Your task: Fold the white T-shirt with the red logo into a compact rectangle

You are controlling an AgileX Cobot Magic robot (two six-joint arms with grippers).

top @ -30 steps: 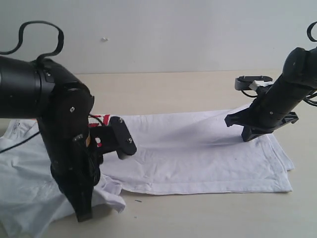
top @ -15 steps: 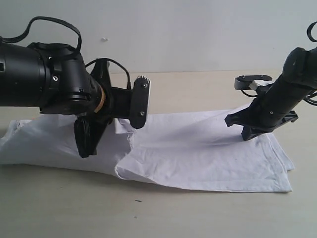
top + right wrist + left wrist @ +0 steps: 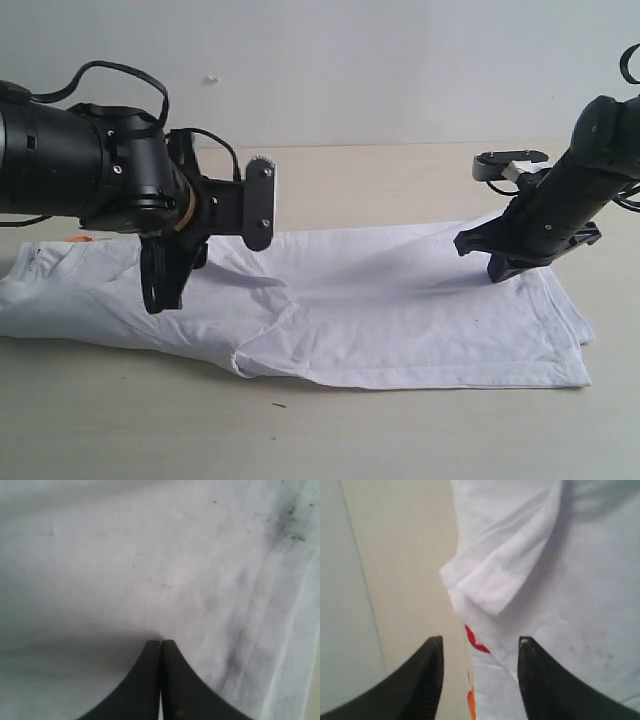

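Exterior view: white T-shirt [image 3: 400, 310] lies lengthwise on the bench [image 3: 330, 430]. The right hand [image 3: 161, 645], pressed together, rests on the shirt's hem end, likely anchoring it. The left hand [image 3: 480, 641], spread and empty, hangs over the shirt's folded sleeve [image 3: 495, 575], the red logo [image 3: 474, 639] peeking out beside it.

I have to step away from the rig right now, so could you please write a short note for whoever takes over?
Left tool: open, holding nothing, above the white T-shirt near its collar end.
Right tool: shut, tips on the shirt's hem end; a pinch of cloth cannot be confirmed.
Shirt: flat on the table as a long band, one sleeve turned inward; the red logo only peeks out at an edge.
Done: lengthwise fold.
Left: fold the band across into a compact rectangle.
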